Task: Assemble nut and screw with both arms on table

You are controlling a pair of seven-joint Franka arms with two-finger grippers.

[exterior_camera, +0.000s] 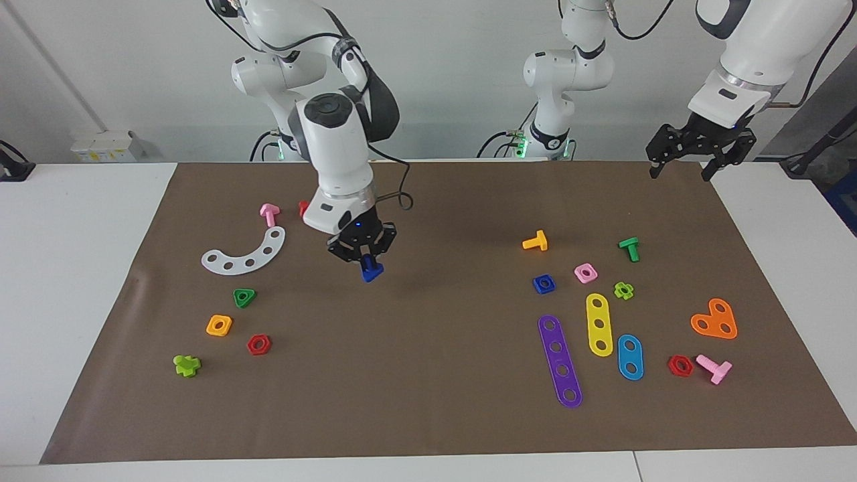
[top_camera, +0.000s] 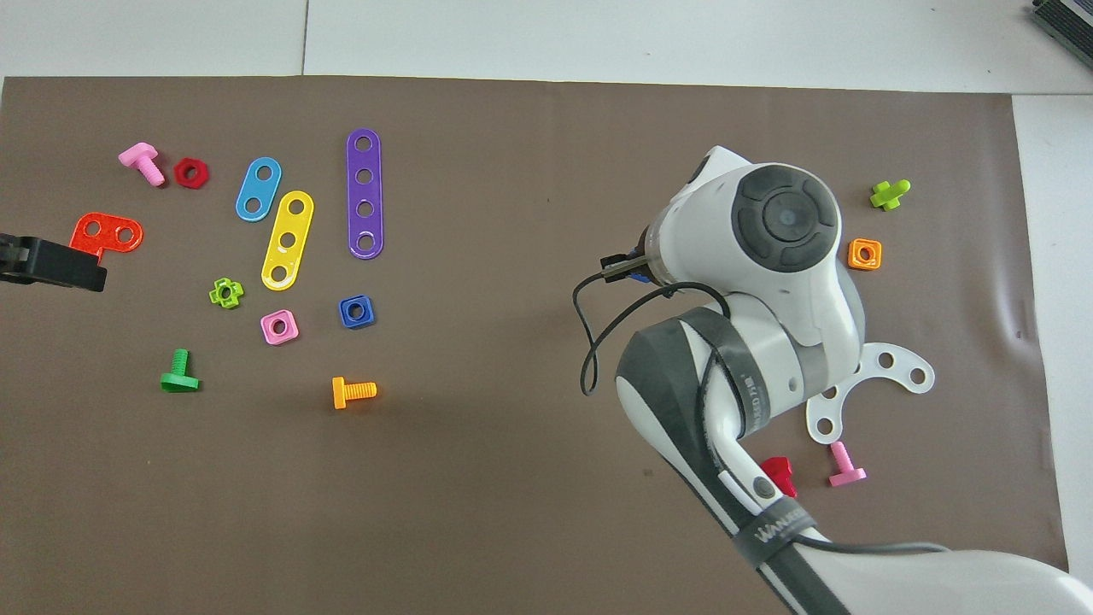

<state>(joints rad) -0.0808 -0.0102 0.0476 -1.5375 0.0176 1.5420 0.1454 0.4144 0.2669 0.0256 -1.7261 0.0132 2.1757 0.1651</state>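
My right gripper (exterior_camera: 365, 258) is shut on the dark-blue screw (exterior_camera: 370, 270) and holds it head down a little above the middle of the brown mat (exterior_camera: 435, 402). In the overhead view the right arm covers most of this gripper (top_camera: 628, 266) and the screw. The dark-blue square nut (exterior_camera: 543, 284) lies flat on the mat toward the left arm's end, beside a pink square nut (exterior_camera: 585, 272); it also shows in the overhead view (top_camera: 356, 311). My left gripper (exterior_camera: 699, 152) hangs open and empty, raised over the mat's edge at its own end (top_camera: 51, 263).
An orange bolt (exterior_camera: 535, 242), a green bolt (exterior_camera: 629, 249), and purple (exterior_camera: 560, 360) and yellow (exterior_camera: 598, 324) strips lie around the nut. A white curved strip (exterior_camera: 244, 254), a green triangular nut (exterior_camera: 244, 297) and an orange nut (exterior_camera: 219, 325) lie toward the right arm's end.
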